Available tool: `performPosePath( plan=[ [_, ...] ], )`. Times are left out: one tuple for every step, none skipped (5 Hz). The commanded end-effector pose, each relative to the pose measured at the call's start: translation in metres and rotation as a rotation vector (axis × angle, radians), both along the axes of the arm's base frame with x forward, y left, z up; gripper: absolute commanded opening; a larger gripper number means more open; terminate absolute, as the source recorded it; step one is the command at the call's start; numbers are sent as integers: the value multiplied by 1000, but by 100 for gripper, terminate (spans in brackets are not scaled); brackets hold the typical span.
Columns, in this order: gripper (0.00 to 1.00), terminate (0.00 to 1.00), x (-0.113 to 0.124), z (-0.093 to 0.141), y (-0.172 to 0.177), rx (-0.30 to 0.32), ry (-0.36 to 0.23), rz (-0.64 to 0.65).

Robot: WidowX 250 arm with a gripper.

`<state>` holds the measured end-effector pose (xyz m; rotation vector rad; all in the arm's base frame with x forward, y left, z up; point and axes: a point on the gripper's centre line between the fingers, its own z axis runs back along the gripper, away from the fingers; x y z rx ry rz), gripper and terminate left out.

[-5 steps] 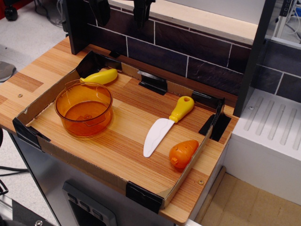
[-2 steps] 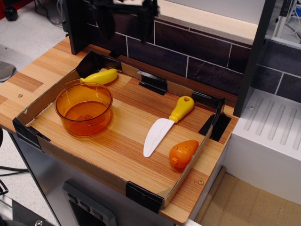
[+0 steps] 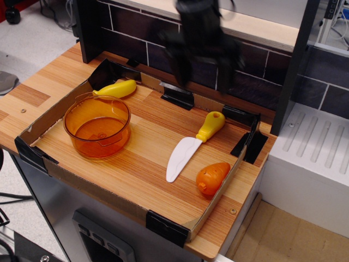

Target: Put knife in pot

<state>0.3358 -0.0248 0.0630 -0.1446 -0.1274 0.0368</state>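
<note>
Counts: I see 1 knife (image 3: pixel 192 143), 1 pot (image 3: pixel 97 126), 1 yellow toy (image 3: pixel 116 88), 1 orange toy (image 3: pixel 212 178), 1 gripper (image 3: pixel 203 68).
Knife: flat on the counter (image 3: pixel 142 164), right half, near the back-right corner. Yellow handle points to the back edge, white blade to the front. Nothing touches it.
Pot: upright near the left edge, well apart from the knife. I see nothing in it.
Yellow toy: back-left corner, just behind the pot.
Orange toy: by the right edge, just beside the blade tip; can't tell if they touch.
Gripper: blurred, up over the back edge, above and behind the knife handle. Two dark fingers spread apart, nothing between them, clear of the counter.
Tray: low cardboard rim (image 3: pixel 34 130) with black corner clips rings all four items.
Change vs earlier: gripper was at the top-left a moment ago, only its tips in view; now it's further right and lower, closer to the knife. Knife, pot and both toys haven't shifted.
</note>
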Motion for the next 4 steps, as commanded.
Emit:
performPosePath(
  plan=[
    [100, 0, -1, -20, -17, 55, -106, 9],
    [100, 0, 0, -31, -14, 91, -90, 27],
    [100, 0, 7, -45, -14, 105, -72, 49],
    [100, 0, 10, -51, -12, 102, -49, 53]
  ],
)
